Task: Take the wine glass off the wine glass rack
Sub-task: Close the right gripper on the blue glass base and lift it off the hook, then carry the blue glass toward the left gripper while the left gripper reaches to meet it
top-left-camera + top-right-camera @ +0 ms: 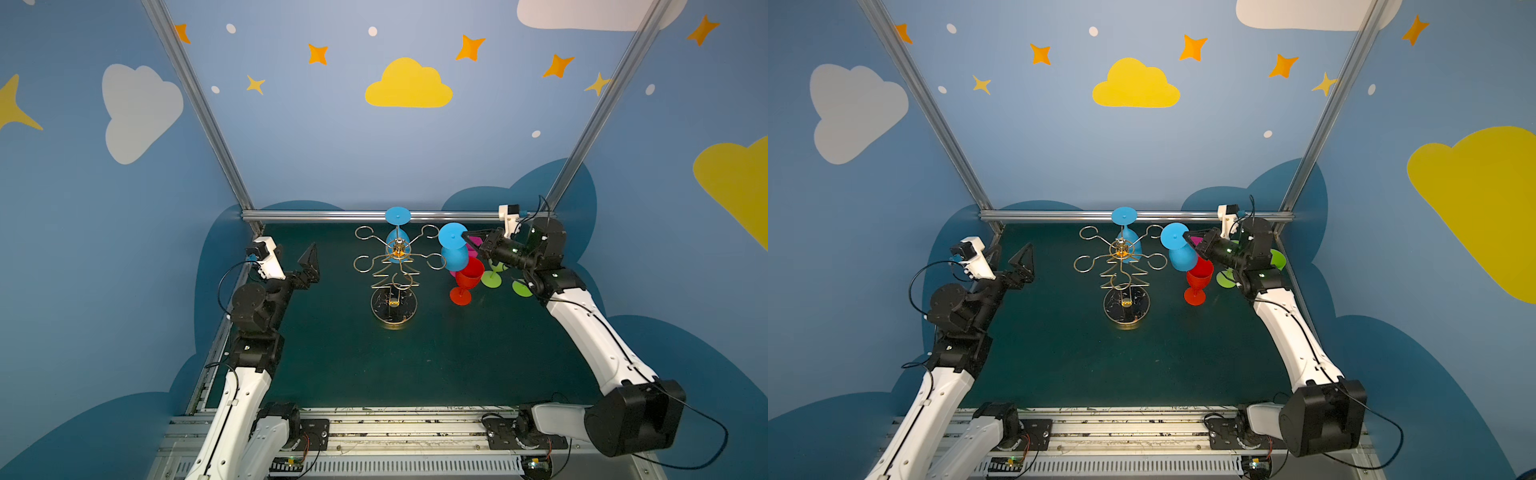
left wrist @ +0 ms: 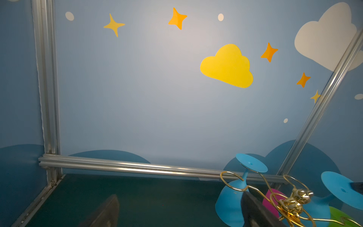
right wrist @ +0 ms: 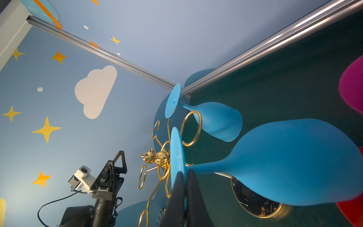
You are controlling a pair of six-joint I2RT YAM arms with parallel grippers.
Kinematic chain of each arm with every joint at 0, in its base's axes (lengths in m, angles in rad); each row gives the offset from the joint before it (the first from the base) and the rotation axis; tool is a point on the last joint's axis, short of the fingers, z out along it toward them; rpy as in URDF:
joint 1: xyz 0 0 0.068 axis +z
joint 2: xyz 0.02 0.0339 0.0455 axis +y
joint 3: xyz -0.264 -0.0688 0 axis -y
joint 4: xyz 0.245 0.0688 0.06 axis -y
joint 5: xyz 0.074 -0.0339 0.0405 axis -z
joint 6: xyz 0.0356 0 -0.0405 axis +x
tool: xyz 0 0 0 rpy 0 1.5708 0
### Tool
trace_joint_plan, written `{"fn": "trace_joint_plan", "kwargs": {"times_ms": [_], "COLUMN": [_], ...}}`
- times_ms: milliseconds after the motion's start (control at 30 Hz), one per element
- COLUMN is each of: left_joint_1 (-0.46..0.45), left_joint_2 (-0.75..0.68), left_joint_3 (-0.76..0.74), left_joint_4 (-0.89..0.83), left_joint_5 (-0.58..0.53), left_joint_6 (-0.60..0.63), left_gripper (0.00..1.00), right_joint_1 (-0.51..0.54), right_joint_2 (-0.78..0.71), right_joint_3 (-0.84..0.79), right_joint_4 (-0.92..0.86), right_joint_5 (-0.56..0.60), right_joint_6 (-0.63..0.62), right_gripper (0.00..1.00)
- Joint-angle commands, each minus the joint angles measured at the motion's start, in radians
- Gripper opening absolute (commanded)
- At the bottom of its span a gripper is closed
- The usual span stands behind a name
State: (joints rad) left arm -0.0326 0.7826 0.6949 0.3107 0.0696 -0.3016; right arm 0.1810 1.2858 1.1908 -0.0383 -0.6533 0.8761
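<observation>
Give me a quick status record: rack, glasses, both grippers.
rack: gold wine glass rack, upright mid-table
on rack: hanging blue glass, bowl down, on a far arm
right gripper: fingers shut on the foot of the held blue glass, bowl down, just right of the rack
left gripper: open, empty, at the table's left side
on table: red glass upright; green glasses and magenta glass partly hidden by the right arm
</observation>
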Motion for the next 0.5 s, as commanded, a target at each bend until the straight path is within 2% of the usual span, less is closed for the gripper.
{"fn": "trace_joint_plan", "kwargs": {"times_ms": [0,133,300,367,467], "left_joint_1": [0.005,0.007,0.002,-0.017,-0.08], "left_joint_2": [-0.005,0.045,0.17,0.224,0.281], "left_joint_3": [0.054,0.158,0.31,0.359,0.426], "left_joint_4": [-0.03,-0.065,-0.013,0.017,-0.004], "left_joint_5": [0.105,0.332,0.645,0.739,0.78], "left_joint_6": [-0.082,-0.2,-0.384,-0.437,-0.433], "left_gripper": [0.92,0.86,0.78,0.74,0.7], "right_joint_1": [-0.018,-0.018,0.0,0.015,0.047], "right_joint_2": [-0.069,-0.109,-0.143,-0.158,-0.177], "right_joint_3": [0.064,0.11,0.163,0.175,0.209], "right_joint_4": [-0.063,-0.099,-0.141,-0.149,-0.181], "right_joint_5": [0.039,0.054,0.049,0.047,0.048], "right_joint_6": [-0.089,-0.146,-0.237,-0.272,-0.324], "right_gripper": [0.0,0.0,0.0,0.0,0.0]}}
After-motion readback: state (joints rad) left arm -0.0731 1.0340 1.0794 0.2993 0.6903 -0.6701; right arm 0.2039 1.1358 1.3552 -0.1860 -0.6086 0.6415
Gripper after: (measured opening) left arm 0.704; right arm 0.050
